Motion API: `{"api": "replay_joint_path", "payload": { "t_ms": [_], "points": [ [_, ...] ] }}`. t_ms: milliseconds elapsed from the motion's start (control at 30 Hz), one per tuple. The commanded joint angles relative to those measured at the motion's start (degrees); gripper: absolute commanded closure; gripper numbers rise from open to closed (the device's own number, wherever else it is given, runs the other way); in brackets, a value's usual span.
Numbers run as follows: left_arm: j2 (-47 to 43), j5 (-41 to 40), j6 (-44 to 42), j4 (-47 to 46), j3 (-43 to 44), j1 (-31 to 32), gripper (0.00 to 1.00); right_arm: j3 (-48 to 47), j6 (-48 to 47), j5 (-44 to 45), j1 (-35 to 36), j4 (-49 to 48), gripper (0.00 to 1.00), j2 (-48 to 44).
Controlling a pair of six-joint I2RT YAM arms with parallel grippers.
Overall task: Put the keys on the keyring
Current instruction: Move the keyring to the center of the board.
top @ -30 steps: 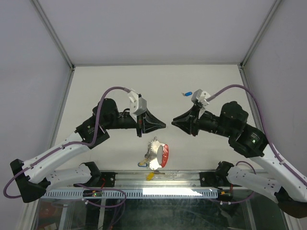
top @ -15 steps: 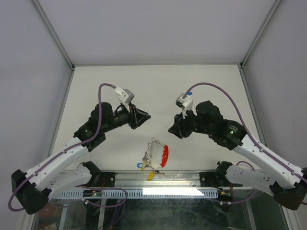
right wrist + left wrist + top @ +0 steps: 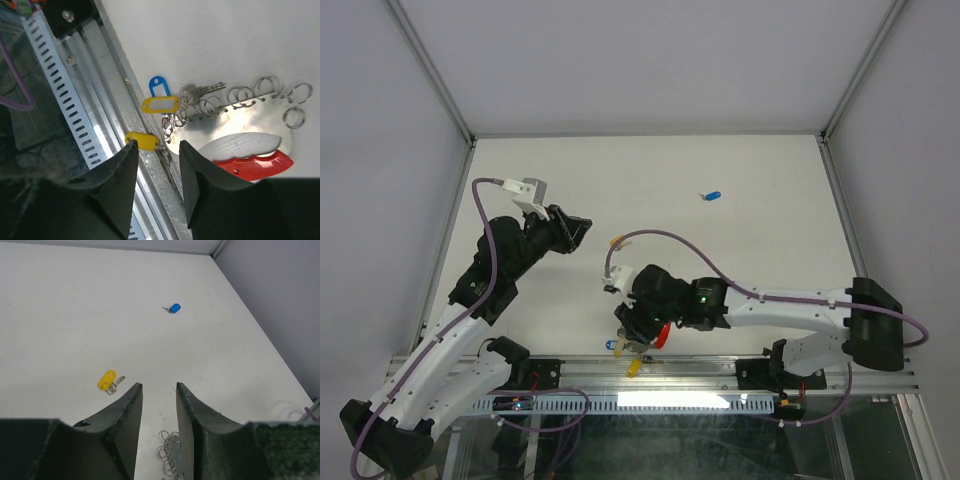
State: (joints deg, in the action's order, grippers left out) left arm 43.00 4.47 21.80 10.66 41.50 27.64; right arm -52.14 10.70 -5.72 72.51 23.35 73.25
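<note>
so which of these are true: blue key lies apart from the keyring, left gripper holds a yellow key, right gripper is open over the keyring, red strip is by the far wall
1. The blue key lies apart from the keyring. True.
2. The left gripper holds a yellow key. False: it is open and empty, and that key lies on the table ahead of it.
3. The right gripper is open over the keyring. True.
4. The red strip is by the far wall. False: it lies at the table's near edge, close to the rail.
</note>
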Motion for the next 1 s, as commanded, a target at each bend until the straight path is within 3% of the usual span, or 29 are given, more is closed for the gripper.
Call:
{"api": "replay_joint_path", "payload": {
  "t_ms": [0, 167, 467, 733, 967],
  "points": [
    [-1.9, -3.0, 0.0, 1.1, 0.9, -0.4, 0.68, -3.3, 6.3, 7.2, 2.4, -3.4, 0.6, 7.5],
    [-3.3, -3.5, -0.1, 2.1, 0.3, -0.4, 0.68, -0.9, 10.4, 9.3, -0.8, -2.8, 0.64, 10.2],
    [-3.6, -3.3, 0.2, 2.5, 0.3, -0.4, 0.67, 5.1, 17.9, -0.8, -9.8, -11.8, 0.55, 12.1],
    [-3.9, -3.6, 0.2, 3.2, 0.0, -0.4, 0.67, 9.3, 23.3, -0.7, -13.9, -15.4, 0.49, 14.3],
    [-3.6, -3.5, 0.0, 3.6, 0.6, -0.4, 0.67, 10.0, 21.8, 3.0, -19.9, -16.8, 0.46, 16.0]
  ]
}}
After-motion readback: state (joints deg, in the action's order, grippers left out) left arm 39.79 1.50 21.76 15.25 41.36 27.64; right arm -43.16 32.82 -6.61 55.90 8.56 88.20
